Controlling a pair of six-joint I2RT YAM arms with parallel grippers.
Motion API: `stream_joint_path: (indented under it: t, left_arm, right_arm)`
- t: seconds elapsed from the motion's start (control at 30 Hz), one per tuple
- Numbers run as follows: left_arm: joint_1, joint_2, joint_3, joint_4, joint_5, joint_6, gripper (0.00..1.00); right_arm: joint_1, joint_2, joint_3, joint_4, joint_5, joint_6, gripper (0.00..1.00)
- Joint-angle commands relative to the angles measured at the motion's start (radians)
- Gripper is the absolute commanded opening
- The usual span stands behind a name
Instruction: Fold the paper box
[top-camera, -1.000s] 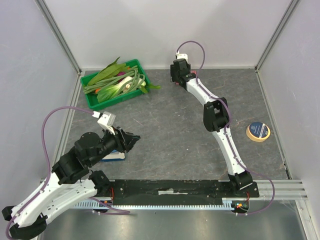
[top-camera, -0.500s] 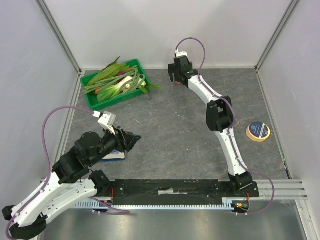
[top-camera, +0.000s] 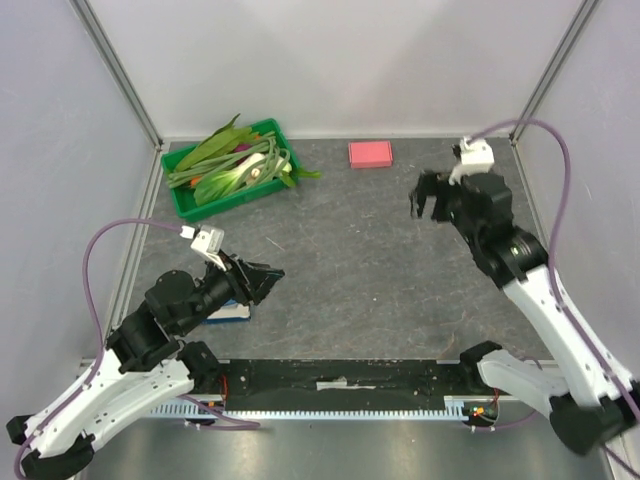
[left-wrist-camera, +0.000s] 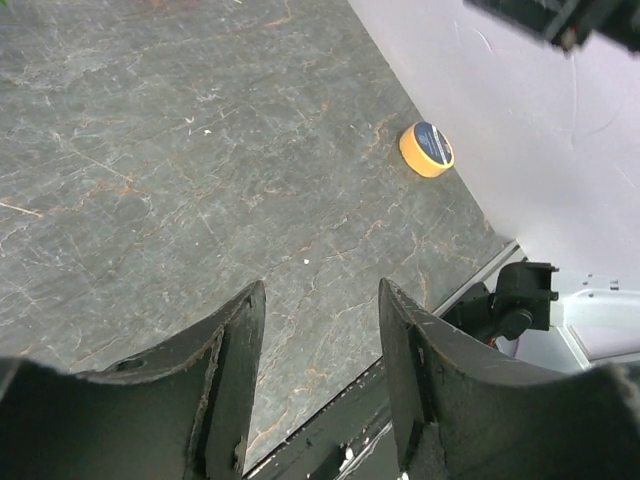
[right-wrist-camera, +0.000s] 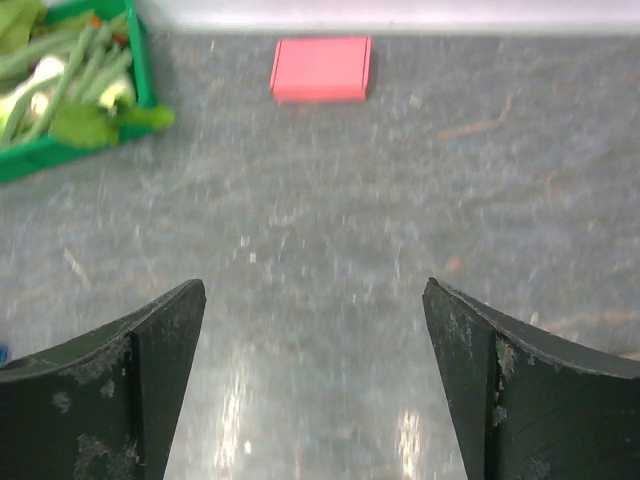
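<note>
The paper box (top-camera: 370, 153) is a flat pink-red rectangle lying on the grey table near the back wall; in the right wrist view the paper box (right-wrist-camera: 321, 69) shows far ahead of the fingers. My right gripper (top-camera: 428, 195) hangs above the table to the right of the box and nearer than it, well apart from it. Seen from the wrist, the right gripper (right-wrist-camera: 312, 290) is wide open and empty. Over the near left of the table, my left gripper (top-camera: 265, 279) is far from the box. The wrist view shows this left gripper (left-wrist-camera: 322, 290) open, only bare table between its fingers.
A green tray (top-camera: 230, 203) of leafy vegetables stands at the back left, and the tray (right-wrist-camera: 60, 160) also shows left of the box. A white-and-blue booklet (top-camera: 228, 313) lies under the left arm. A yellow tape roll (left-wrist-camera: 427, 148) lies near the right wall.
The right arm has swung back from the far middle of the table to the right, uncovering the pink box, and its jaws have opened wider. The left arm has barely moved.
</note>
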Motion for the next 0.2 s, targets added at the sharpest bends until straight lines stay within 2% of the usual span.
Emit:
stream_joint_path:
  t: [0.0, 0.07, 0.17]
  left_arm:
    - [0.0, -0.01, -0.042, 0.093, -0.028, -0.073, 0.57]
    - [0.0, -0.019, -0.046, 0.109, -0.029, -0.081, 0.57]
    - [0.0, -0.042, -0.014, 0.132, -0.013, -0.057, 0.57]
  right_arm:
    - [0.001, -0.241, -0.246, -0.101, -0.165, 0.066, 0.98]
    - [-0.001, -0.409, -0.301, -0.104, -0.223, 0.067, 0.98]
    - [0.001, -0.588, -0.273, -0.177, -0.171, 0.061, 0.98]
